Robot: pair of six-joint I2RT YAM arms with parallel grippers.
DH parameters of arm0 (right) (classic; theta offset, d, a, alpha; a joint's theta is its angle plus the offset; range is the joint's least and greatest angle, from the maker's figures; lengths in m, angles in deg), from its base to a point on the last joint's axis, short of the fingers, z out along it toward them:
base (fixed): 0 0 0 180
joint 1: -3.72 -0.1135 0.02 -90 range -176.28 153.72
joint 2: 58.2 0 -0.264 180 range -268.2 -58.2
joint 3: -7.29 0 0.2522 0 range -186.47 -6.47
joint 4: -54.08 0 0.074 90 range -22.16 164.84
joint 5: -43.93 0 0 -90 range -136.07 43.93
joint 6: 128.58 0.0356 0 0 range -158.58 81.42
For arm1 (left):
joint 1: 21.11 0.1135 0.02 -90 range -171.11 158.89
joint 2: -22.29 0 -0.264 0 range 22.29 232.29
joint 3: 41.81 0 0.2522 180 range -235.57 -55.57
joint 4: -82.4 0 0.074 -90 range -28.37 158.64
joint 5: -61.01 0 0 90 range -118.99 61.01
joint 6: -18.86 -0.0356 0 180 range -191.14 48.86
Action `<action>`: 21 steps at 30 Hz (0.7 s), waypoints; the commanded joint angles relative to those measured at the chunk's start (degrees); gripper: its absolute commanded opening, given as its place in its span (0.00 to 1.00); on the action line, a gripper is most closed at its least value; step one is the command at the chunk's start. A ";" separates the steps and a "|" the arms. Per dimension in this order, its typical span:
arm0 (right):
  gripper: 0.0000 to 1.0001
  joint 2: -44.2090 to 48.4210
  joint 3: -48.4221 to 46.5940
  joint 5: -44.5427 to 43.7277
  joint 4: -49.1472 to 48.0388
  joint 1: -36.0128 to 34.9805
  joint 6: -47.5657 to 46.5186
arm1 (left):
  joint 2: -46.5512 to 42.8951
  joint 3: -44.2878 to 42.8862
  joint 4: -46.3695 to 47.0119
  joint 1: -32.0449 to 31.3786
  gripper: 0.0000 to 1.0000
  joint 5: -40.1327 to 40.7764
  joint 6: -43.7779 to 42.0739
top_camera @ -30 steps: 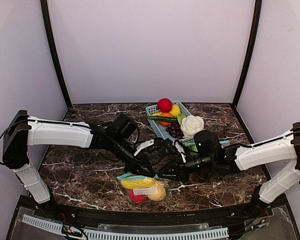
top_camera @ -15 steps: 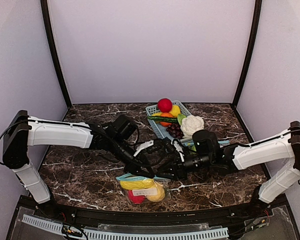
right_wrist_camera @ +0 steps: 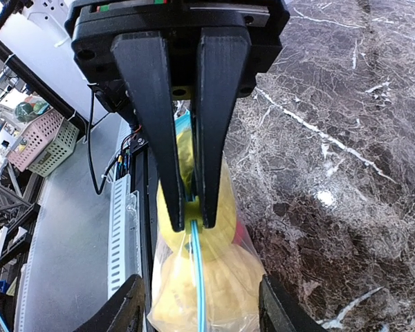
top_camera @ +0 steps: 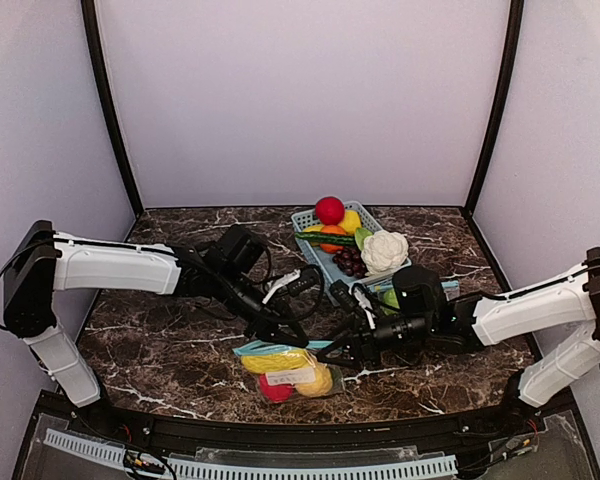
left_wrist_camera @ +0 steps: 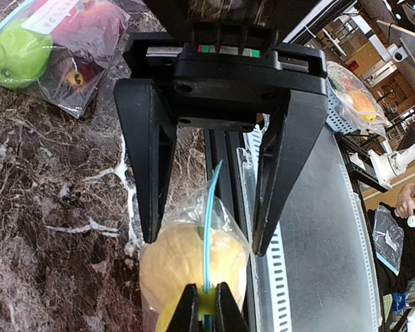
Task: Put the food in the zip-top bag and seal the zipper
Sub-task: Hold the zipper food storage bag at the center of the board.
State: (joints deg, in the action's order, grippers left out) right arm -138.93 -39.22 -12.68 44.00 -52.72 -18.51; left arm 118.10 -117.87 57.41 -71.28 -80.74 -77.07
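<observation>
Pinching the blue zipper [top_camera: 260,350] of the clear plastic zip-top bag [top_camera: 302,384], the black left gripper [top_camera: 280,338] is sitting at the bag's far edge in the top view, with glossy yellow and red toy food [top_camera: 275,366] lying inside. The left wrist view is showing its fingertips [left_wrist_camera: 188,312] clenching that zipper. The right wrist view is showing the black right gripper [right_wrist_camera: 200,304] released, straddling the bag.

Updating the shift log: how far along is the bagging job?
Done: yellow and red food sits in the bag. In hand: left hand pinches the blue zipper; right hand stands open astride it. Left: probably finishing the seal; a red apple and more sit in the basket.
</observation>
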 commanded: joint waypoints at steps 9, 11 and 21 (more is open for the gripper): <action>0.46 -1.10 -2.37 0.37 -2.40 -0.76 0.11 | -2.79 1.29 1.54 0.49 0.01 -3.43 0.76; 0.47 -1.65 -3.05 0.76 -2.54 -0.84 -0.04 | -2.66 1.19 1.55 0.36 0.01 -3.56 0.79; 0.22 -3.27 -3.71 1.99 -2.69 -1.05 -0.25 | -2.90 1.09 1.26 0.37 0.01 -2.82 0.60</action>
State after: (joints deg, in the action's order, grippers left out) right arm -141.64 -41.82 -12.09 42.85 -53.18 -18.35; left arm 117.71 -117.32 58.31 -70.82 -83.08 -76.46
